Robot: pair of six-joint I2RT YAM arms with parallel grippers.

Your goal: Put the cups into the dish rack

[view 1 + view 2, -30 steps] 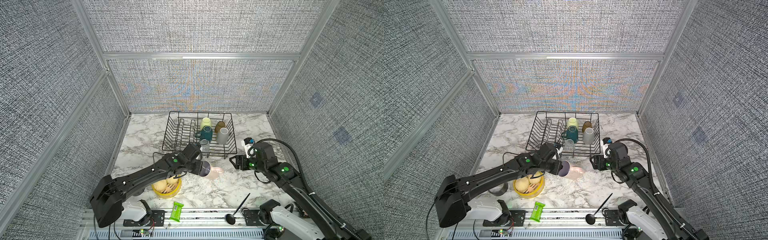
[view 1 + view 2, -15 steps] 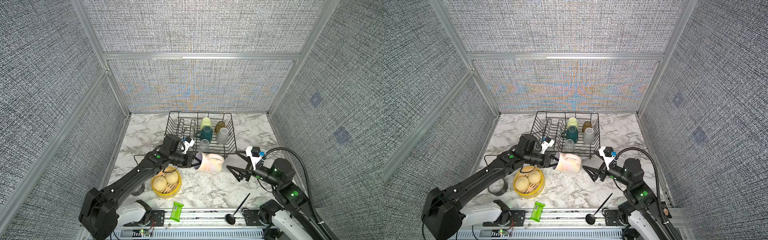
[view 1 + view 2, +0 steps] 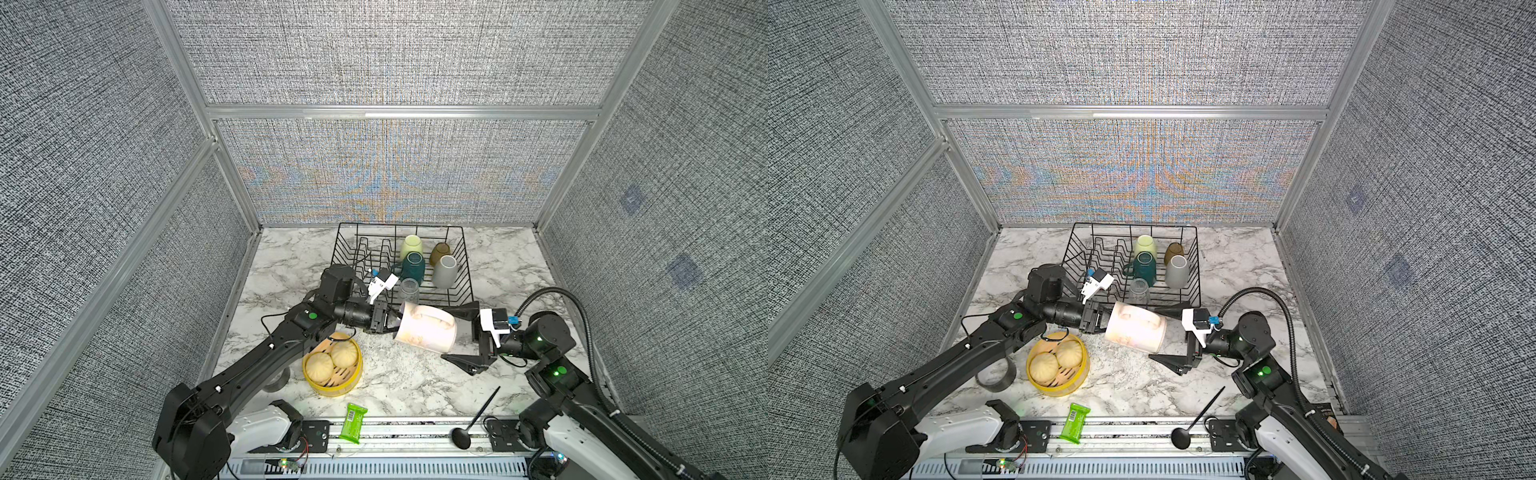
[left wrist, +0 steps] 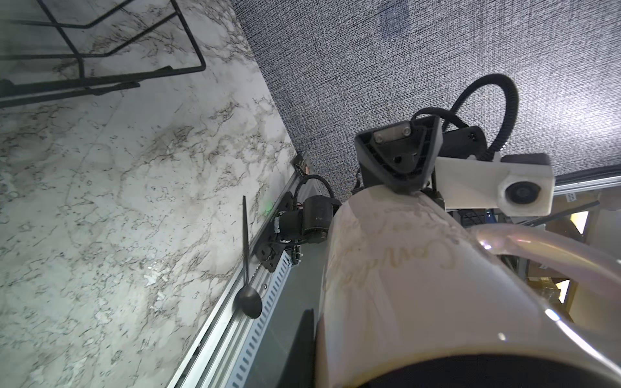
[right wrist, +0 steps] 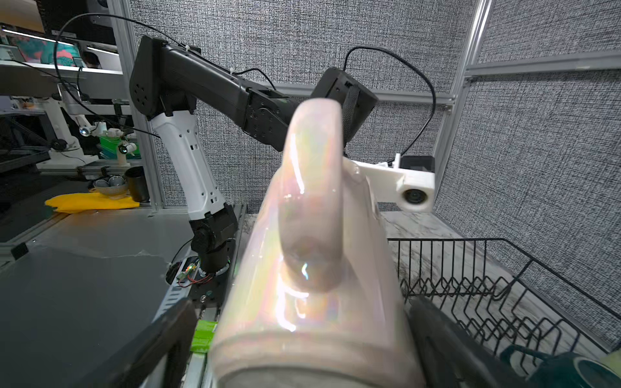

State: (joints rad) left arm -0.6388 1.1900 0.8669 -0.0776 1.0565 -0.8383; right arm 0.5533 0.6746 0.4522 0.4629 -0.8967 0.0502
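Black jaws of the left gripper (image 3: 390,328) are pinched nearly closed on the rim of the pink mug (image 3: 424,332), held sideways above the marble tabletop (image 3: 291,257). At the mug's 3 o'clock the right gripper (image 3: 449,334) is spread wide, its fingers (image 3: 461,363) flanking the base; whether they touch is unclear. At 12 o'clock the dish rack (image 3: 466,266) holds a pale green cup (image 3: 411,246), amber tumbler (image 3: 440,252), teal mug (image 3: 413,266), grey cup (image 3: 444,272) and clear glass (image 3: 409,289).
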